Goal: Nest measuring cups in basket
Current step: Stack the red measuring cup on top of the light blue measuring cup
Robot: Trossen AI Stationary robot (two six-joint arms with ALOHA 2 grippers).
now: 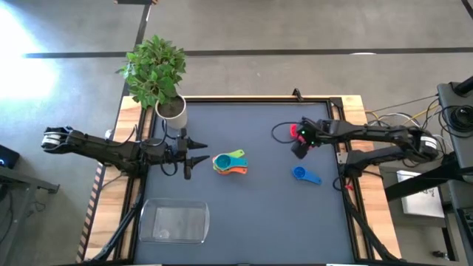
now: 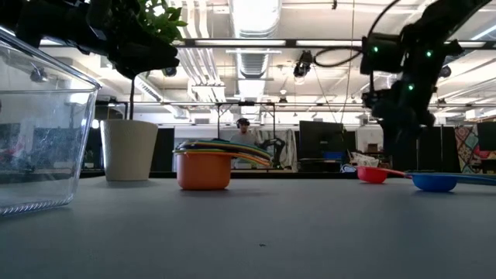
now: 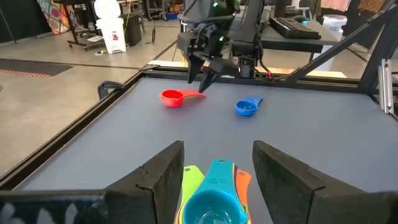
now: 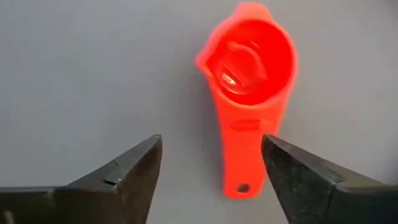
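Glossy red plastic cup (image 4: 249, 81), round bowl, flat handle, lying on matte grey counter (image 4: 93, 68) under spread right gripper (image 4: 211, 171); left gripper (image 3: 214, 174) released beside stacked cups (image 1: 229, 163).

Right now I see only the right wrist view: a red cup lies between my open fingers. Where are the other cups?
Observer: Most are nested in one stack at mid-table, just in front of the open left gripper.
Operator: Is any loose cup near mine?
Observer: Yes. A dark blue cup lies alone on the table, close to the red cup but not touching it.
Operator: And where is the basket?
Observer: The basket stands on the left arm's side, apart from the stack. I see no cup in it.
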